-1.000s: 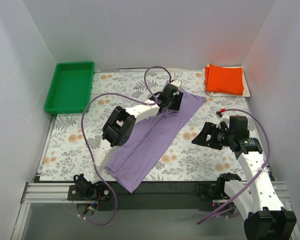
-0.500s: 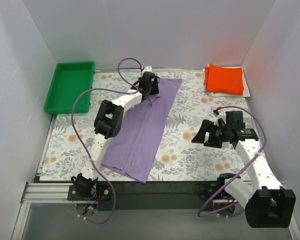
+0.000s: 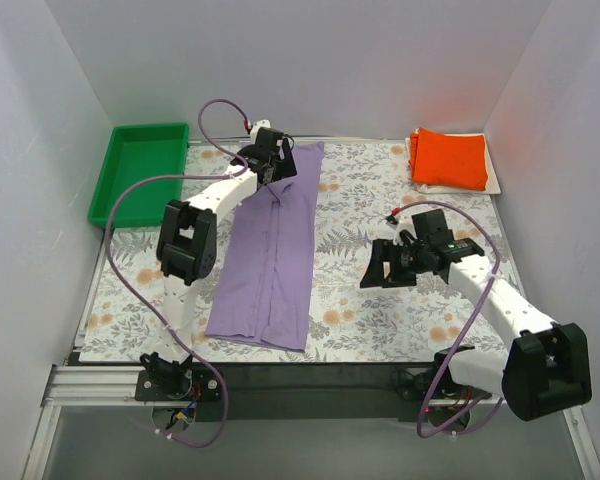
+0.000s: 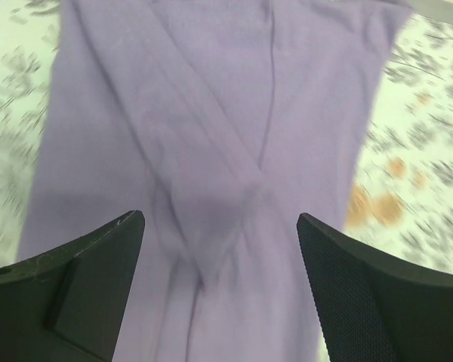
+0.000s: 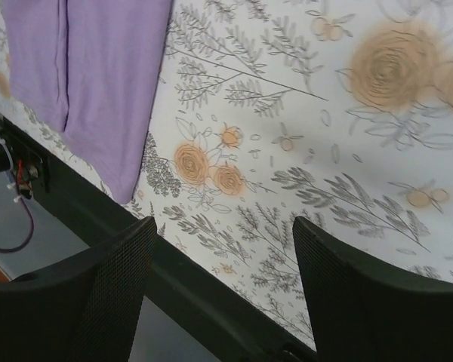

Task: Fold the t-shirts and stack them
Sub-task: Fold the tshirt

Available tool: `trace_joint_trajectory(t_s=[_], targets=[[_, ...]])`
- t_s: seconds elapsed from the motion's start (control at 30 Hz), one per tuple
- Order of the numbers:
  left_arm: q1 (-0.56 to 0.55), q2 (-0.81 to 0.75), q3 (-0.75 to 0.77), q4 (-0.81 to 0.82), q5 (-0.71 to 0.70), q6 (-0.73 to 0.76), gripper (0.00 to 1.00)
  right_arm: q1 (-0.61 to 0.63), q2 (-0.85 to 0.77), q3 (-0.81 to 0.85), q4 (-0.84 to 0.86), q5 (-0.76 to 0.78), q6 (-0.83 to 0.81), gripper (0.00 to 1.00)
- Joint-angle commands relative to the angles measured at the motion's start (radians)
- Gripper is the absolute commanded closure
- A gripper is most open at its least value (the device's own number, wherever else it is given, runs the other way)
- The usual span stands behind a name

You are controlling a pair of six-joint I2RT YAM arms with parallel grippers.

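The view from above shows two white robot arms reaching over a bench [image 3: 370, 200] covered with a floral pattern.

The left gripper [image 3: 265, 160] is stretched out to the far side of the bench. Its two black fingers are spread wide apart and hold nothing. Directly beneath it lies the lavender t-shirt [image 3: 275, 250], folded lengthwise into a long narrow strip. The strip begins under this gripper and runs back toward the arm bases, ending near the bench's front edge.

In the left wrist view, the left gripper [image 4: 219, 220] frames the lavender t-shirt [image 4: 211, 113]. Folded layers of cloth overlap in a V shape, and a soft ridge of cloth runs down between the spread fingers. This view is slightly blurred.

The right gripper [image 3: 380, 270] is over the middle of the bench, to the right of the shirt and apart from it. Its fingers are also spread, with nothing between them. In the right wrist view, the right gripper [image 5: 223, 226] looks down on the bare floral bench [image 5: 325, 151]. The near end of the lavender t-shirt [image 5: 98, 75] lies ahead of it and to its left.

Well beyond the right gripper, in the far right corner, the orange t-shirt [image 3: 450, 158] sits folded to a rectangle. It rests on top of the whitish t-shirt [image 3: 493, 180], whose edges show around it.

To the left of the left gripper, a green tray [image 3: 150, 128] stands in the far left corner. Purple cables [image 3: 140, 190] loop along both arms.
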Motion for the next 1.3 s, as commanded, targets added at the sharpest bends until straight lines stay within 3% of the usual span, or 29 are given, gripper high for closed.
trace_joint_trajectory(t_s=[0.0, 0.23, 0.33, 0.63, 0.77, 0.93, 1.27], targets=[[-0.007, -0.289, -0.086, -0.154, -0.02, -0.077, 0.23, 0.105, 0.051, 0.053, 0.137, 0.019, 0.044, 0.34], [-0.006, -0.596, -0.452, -0.445, -0.076, -0.204, 0.23, 0.415, 0.258, 0.143, 0.252, 0.113, 0.041, 0.43], [0.005, -0.731, -0.577, -0.511, -0.084, -0.258, 0.26, 0.53, 0.343, 0.204, 0.27, 0.151, 0.02, 0.48], [0.062, -1.041, -0.975, -0.598, -0.002, -0.377, 0.28, 0.832, 0.628, 0.456, 0.235, 0.283, -0.069, 0.5], [0.063, -1.119, -1.067, -0.613, 0.064, -0.394, 0.28, 0.9, 0.725, 0.525, 0.146, 0.386, -0.101, 0.5], [0.063, -1.201, -1.16, -0.637, 0.137, -0.442, 0.28, 0.958, 0.762, 0.494, 0.064, 0.465, -0.128, 0.49], [0.023, -1.319, -1.277, -0.641, 0.327, -0.511, 0.31, 0.992, 0.575, 0.289, -0.03, 0.559, -0.089, 0.49]])
